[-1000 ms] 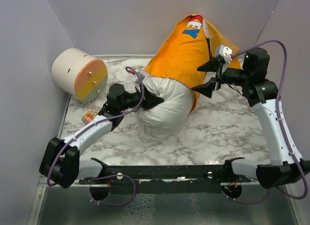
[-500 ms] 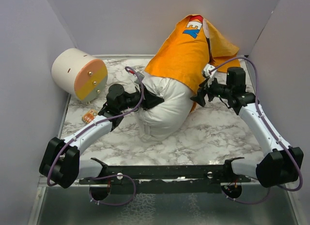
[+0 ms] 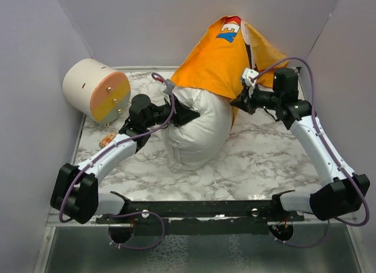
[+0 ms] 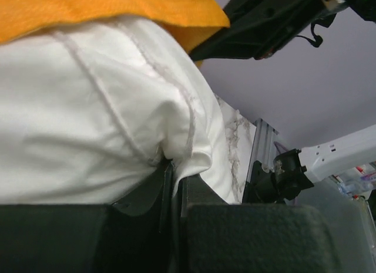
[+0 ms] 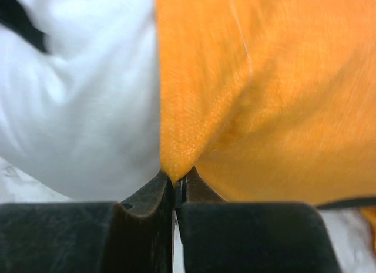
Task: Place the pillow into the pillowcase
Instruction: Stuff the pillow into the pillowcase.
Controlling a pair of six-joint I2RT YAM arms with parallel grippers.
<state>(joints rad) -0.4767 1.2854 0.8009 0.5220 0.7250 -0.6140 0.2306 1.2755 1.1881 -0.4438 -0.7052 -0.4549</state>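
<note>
Centrally, pillow [image 3: 194, 132] on grey-veined marble tabletop [image 3: 264, 155], pale lilac walls [image 3: 147, 26] around

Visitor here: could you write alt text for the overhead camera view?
A white pillow lies partly inside an orange pillowcase on a marble-patterned table. The left gripper pinches the pillow's bare side; the right gripper pinches the pillowcase's edge. A cream-and-orange cylinder sits at the far left.
</note>
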